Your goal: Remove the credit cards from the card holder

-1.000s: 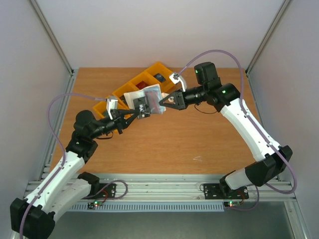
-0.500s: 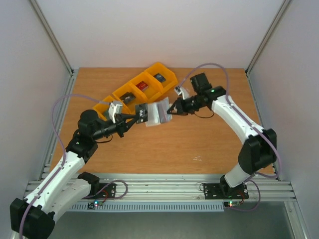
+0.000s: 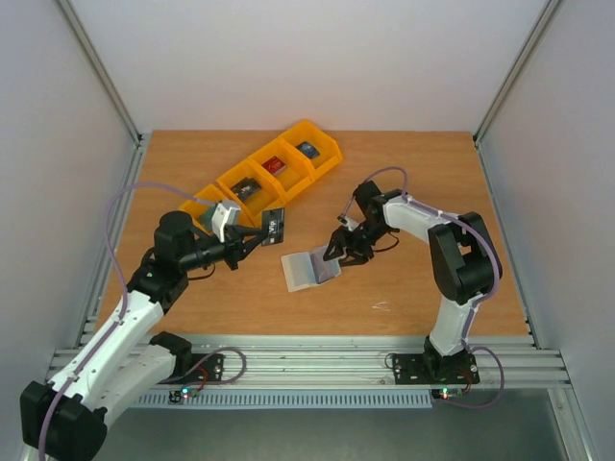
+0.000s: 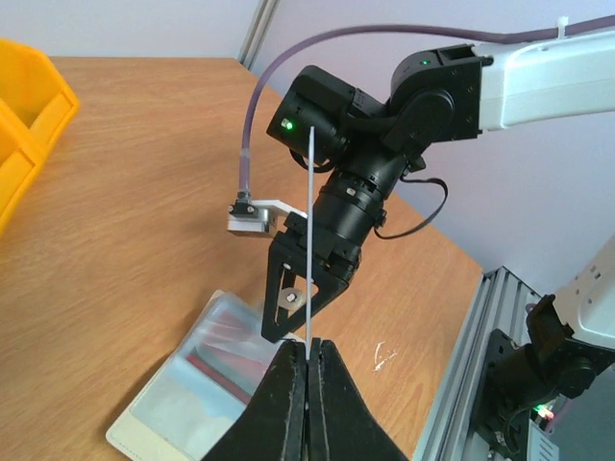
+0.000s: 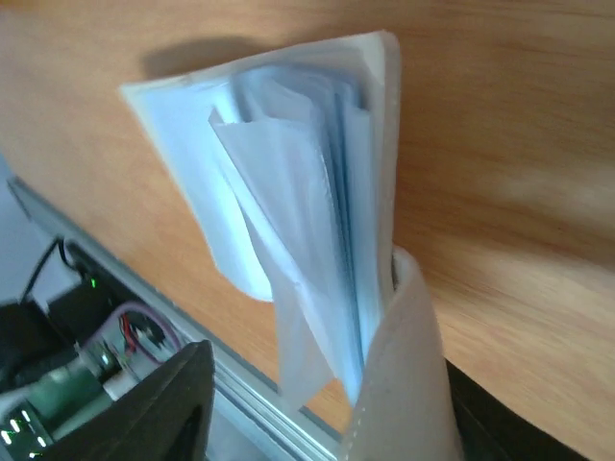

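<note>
My left gripper is shut on a black credit card and holds it above the table. In the left wrist view that card shows edge-on as a thin pale line rising from the closed fingertips. The pale card holder lies open on the wood, and red shows through its clear sleeves. My right gripper stands open at the holder's right edge. In the right wrist view the holder's pale flap rests against one dark finger, well apart from the other finger.
A row of yellow bins runs diagonally behind the holder, with small dark and red items inside; one bin's corner shows in the left wrist view. A metal rail borders the near table edge.
The right gripper has brought the holder down from mid-air onto the table and opened. The left gripper has come down a little, still shut on the black card.
</note>
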`<state>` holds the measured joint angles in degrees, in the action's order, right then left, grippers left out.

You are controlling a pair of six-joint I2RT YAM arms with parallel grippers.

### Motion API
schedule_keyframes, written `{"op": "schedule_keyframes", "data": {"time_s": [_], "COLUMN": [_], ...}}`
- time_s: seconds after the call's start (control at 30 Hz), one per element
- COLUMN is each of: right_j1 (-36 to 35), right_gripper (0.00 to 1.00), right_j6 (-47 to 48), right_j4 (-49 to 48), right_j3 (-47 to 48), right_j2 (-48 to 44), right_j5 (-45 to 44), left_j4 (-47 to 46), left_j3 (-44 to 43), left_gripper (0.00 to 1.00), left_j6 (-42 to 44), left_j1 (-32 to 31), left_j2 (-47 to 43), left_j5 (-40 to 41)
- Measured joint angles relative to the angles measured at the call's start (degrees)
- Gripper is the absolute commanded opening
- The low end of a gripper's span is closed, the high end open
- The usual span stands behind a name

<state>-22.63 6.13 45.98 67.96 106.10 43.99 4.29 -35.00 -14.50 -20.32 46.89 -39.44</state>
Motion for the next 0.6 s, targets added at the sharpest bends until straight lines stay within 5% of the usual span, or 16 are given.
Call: {"op": "schedule_keyframes", "data": {"time_s": [0.1, 0.33, 0.6], "right_j1": [1.1, 1.4, -7.6], "right_gripper": [0.71, 0.76, 0.79], "right_j6": [0.6, 8.3, 21.5], "right_j4": [3.4, 13.1, 15.0], "right_j3": [1.2, 13.4, 32.5], "right_j2": [-0.3, -10.5, -24.8], "right_j5": [-3.9, -15.4, -0.2], "left_j4": [0.7, 0.9, -2.7], "left_j3": [-0.5, -1.6, -1.6], "left_gripper": [0.00, 0.00, 0.00], "left_j6": [0.5, 3.2, 3.4], "left_j1": [0.0, 0.0, 0.0], "left_j2": [0.2, 0.8, 2.1], "left_j5": [-1.6, -8.9, -17.5]}}
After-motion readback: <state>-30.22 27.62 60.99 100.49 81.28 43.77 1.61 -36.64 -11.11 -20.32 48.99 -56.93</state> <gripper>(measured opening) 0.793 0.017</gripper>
